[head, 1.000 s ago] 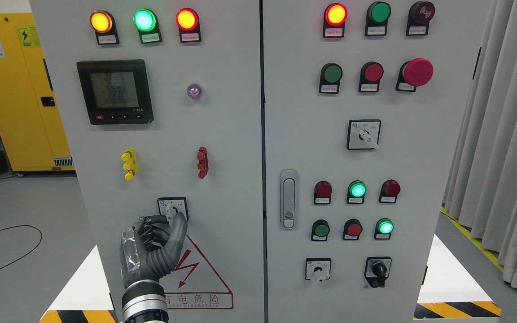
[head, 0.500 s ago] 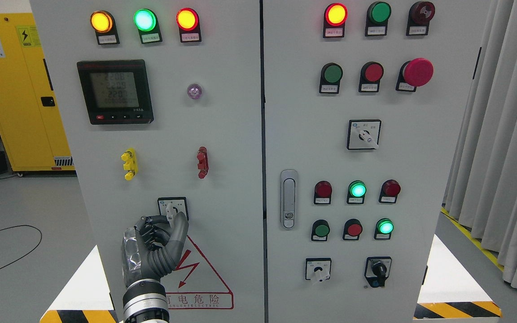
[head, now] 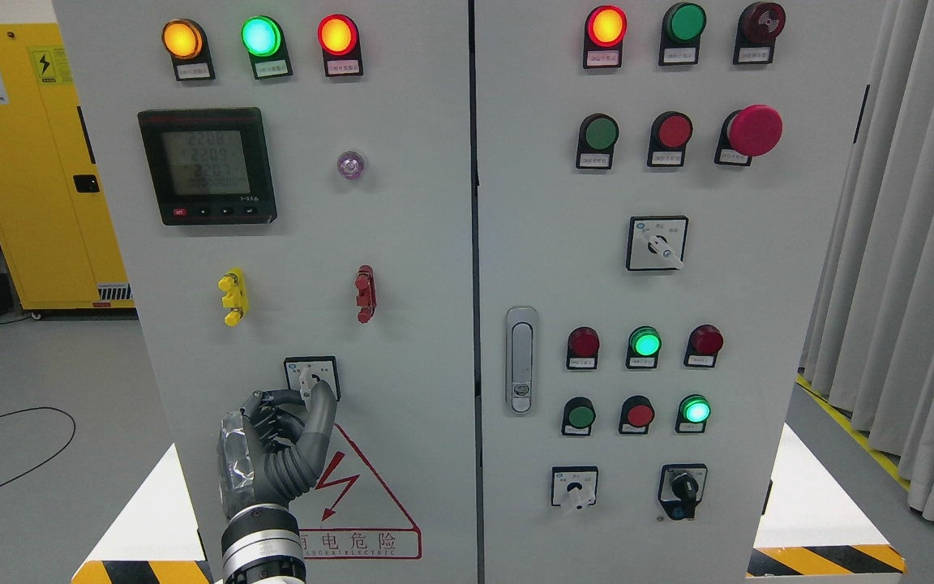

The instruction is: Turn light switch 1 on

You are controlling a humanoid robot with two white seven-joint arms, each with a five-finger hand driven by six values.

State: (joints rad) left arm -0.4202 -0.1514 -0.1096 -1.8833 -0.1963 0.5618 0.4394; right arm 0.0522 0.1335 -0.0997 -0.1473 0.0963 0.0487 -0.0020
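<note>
On the left cabinet door (head: 418,268), low down, sits a small square rotary switch (head: 312,373) with a white knob (head: 305,395). My left hand (head: 310,395), dark grey with a silver wrist cuff, comes up from the bottom edge. Its thumb and curled fingers (head: 276,399) pinch the knob, which is mostly hidden between them. My right arm does not show in the head view.
Above the switch are yellow (head: 233,297) and red (head: 365,294) terminals, a digital meter (head: 207,165) and lit indicator lamps. The right door carries a handle (head: 521,359), buttons and other rotary switches (head: 657,242). A yellow cabinet (head: 29,162) stands left and curtains (head: 913,243) hang right.
The thumb has shifted slightly to the left over the knob, so less of the white knob shows. Otherwise the hand stays at the switch.
</note>
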